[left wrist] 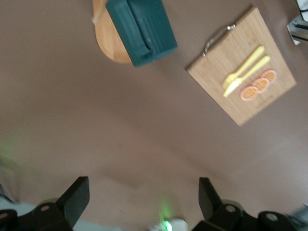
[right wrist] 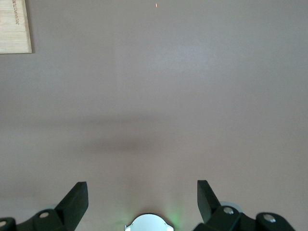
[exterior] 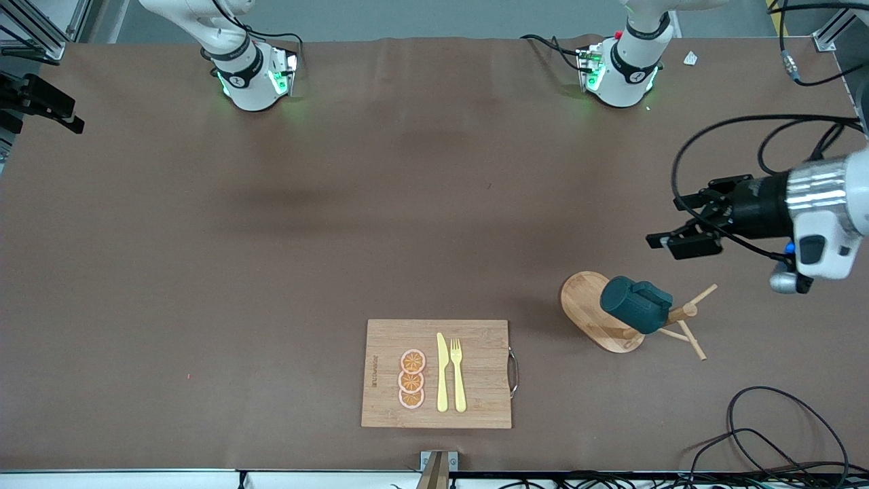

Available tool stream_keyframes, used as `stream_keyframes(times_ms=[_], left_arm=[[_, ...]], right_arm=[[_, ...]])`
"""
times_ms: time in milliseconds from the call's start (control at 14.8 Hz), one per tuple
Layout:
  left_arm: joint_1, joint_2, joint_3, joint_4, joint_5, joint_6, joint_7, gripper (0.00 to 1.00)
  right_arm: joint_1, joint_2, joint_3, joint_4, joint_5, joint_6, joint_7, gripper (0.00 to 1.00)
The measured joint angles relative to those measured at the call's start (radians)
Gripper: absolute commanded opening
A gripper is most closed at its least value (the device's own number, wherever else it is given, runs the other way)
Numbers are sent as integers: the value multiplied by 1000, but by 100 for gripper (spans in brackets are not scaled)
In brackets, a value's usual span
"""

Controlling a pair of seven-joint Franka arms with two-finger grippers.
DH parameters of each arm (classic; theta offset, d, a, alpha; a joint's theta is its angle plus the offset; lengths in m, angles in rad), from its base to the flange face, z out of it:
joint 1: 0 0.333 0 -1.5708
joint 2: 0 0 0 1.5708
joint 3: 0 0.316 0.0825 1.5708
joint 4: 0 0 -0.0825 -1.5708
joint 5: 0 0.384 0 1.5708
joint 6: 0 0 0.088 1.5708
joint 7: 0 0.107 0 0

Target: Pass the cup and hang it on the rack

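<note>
The cup (exterior: 636,305) was seen hung on the rack (exterior: 592,309), carried on a peg with its base turned toward the front camera and its body over the rack's oval base. The rack stood toward the left arm's end of the table, beside the cutting board (exterior: 475,339) and slightly farther from the front camera than it.

The left gripper (exterior: 682,239) was observed in the air over bare table near the rack, fingers spread apart and nothing held between them. The right gripper (right wrist: 142,202) was likewise spread and empty over bare table; its arm was judged to be waiting.

Hazards, as judged from this state:
- The cup could slide off if its handle was seated only shallowly on the thin peg; seating depth could not be determined.
- The rack could be tipped by the cup's weight, since the cup was hung to one side of the post.
- The pegs or the cup could be struck by the left gripper or its trailing cables if withdrawal were routed low across the rack.

On the cutting board a knife (exterior: 441,372), a fork (exterior: 458,373) and three orange slices (exterior: 411,379) were laid out. A line of printing was present along the board's edge toward the right arm's end, but it could not be read. No other legible labels were found.
</note>
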Motion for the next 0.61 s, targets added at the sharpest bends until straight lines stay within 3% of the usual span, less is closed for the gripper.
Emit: stream_keyframes(times_ms=[269,606], left_arm=[[-50,-29,-71,-4,360,21,179,100],[-40,-35,-58,-6,426,84,411,100]], right_arm=[[0,0,0,0,0,0,0,100],[0,0,0,0,0,0,0,100]])
